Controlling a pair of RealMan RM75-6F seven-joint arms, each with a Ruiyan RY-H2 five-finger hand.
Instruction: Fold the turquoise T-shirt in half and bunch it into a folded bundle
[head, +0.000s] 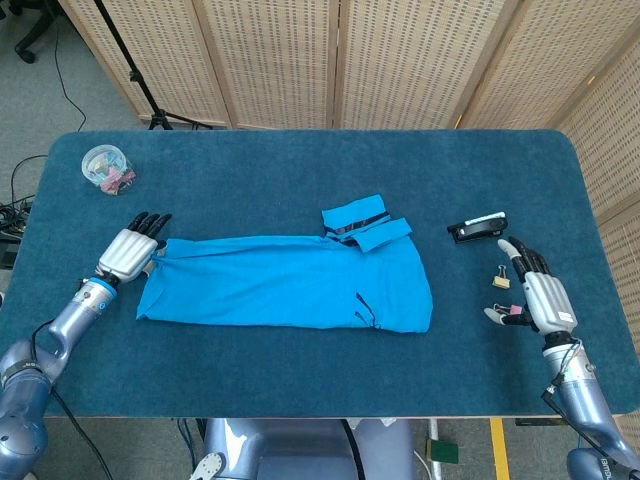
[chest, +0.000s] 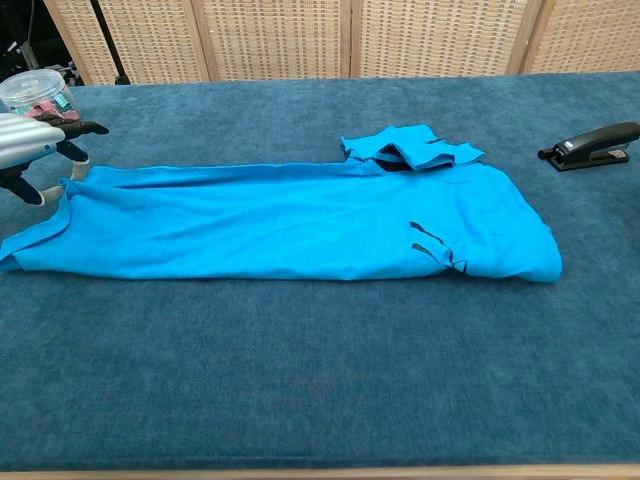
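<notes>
A turquoise T-shirt (head: 290, 285) lies flat on a desk (head: 300, 180) covered in dark blue carpet-like cloth, folded lengthwise into a long band that runs left to right across the middle. Its sleeves are bunched in a small heap at the far edge, right of centre. The robot's left hand (head: 128, 250), silver with black fingers (head: 150, 220), sits at the shirt's left end, just beside the far corner of the fabric; from the chest view its fingertips pinch the cloth edge, and fabric is bunched between them, so the hand is holding it. The right hand (head: 540, 295) hovers over the desk well apart from the shirt, near the right edge, its fingers spread and grasping nothing. Between that hand and the shirt lie a small binder clip (head: 501, 278) and, farther back, a black stapler (head: 477, 228). A clear round tub (head: 106, 167) holding pink and pale clips stands at the far left corner of the desk. Woven folding screens (head: 400, 60) stand behind.
</notes>
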